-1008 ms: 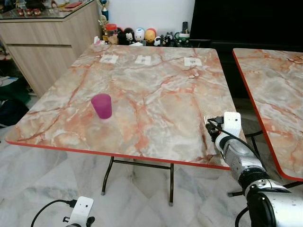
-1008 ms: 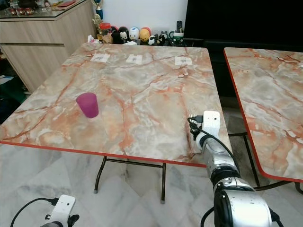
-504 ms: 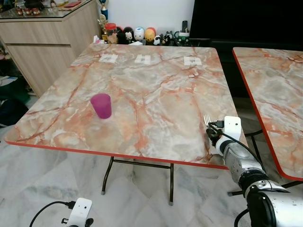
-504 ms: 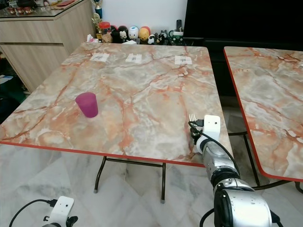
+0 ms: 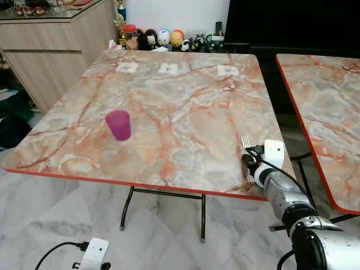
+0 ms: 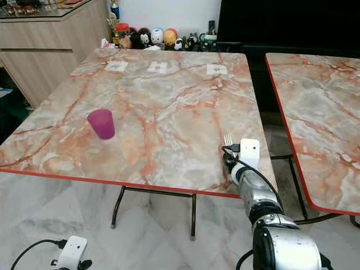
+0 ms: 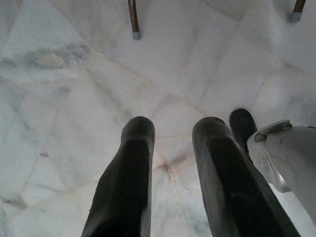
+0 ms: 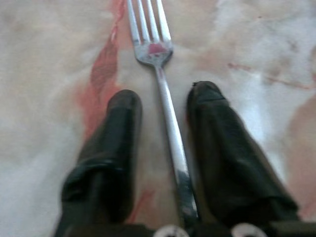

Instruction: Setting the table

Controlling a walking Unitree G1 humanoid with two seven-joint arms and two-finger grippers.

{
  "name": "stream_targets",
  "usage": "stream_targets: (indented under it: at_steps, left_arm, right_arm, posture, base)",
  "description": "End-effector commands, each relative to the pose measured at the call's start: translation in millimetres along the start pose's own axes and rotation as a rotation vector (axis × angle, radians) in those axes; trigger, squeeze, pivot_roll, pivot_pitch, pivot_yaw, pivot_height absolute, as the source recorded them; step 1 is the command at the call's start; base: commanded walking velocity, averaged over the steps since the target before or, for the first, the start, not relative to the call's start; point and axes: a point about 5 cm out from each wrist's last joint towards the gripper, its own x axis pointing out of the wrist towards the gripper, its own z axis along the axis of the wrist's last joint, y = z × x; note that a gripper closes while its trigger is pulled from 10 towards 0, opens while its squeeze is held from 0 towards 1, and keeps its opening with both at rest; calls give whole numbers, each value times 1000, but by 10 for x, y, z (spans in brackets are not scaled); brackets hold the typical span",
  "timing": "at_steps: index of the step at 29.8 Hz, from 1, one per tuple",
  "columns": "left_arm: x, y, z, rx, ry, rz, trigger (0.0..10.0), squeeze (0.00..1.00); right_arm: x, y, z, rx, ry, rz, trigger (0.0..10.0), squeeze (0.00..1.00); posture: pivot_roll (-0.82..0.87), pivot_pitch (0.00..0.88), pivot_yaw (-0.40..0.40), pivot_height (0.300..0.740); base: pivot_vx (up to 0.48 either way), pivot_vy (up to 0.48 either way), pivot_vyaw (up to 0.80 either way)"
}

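Since a second ago my right gripper [image 5: 248, 159] has lowered a little toward the marble table [image 5: 185, 107], and the fork [image 5: 246, 141] now shows its tines clear ahead of it; I judge the fork has been set down, one place item done. From the head cameras the fork lies on the near right of the tabletop, well apart from the purple cup [image 5: 118, 125] on the left. My left gripper [image 7: 170, 187] hangs idle over the marble floor [image 7: 74, 74], fingers parted and empty. On the right wrist camera the fork's handle runs between the two parted fingers [image 8: 111, 148], nearer one of them; they seem no longer clamped on it.
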Motion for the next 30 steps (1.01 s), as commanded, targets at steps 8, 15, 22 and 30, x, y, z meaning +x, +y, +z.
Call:
stream_targets:
  at_steps: [8, 15, 22, 30]
  left_arm:
    - [-20, 25, -65, -3, 19, -5, 10000, 0]
    - [-18, 19, -62, -6, 20, -9, 10000, 0]
    - [-15, 13, -56, -7, 20, -11, 10000, 0]
    - [-15, 6, -60, -5, 21, -12, 10000, 0]
  right_arm:
    - [-37, 8, -272, -1, 96, 3, 0, 0]
    - [-38, 32, -290, 0, 94, 11, 0, 0]
    - [-43, 59, -330, -5, 99, 20, 0, 0]
    - [-37, 51, -184, -19, -40, -23, 0, 0]
  posture:
    - [117, 32, 23, 740]
    - [114, 29, 22, 740]
    - [116, 26, 21, 740]
    - [116, 26, 21, 740]
  base:
    - [0, 0, 0]
    - [0, 0, 0]
    - [0, 0, 0]
    - [0, 0, 0]
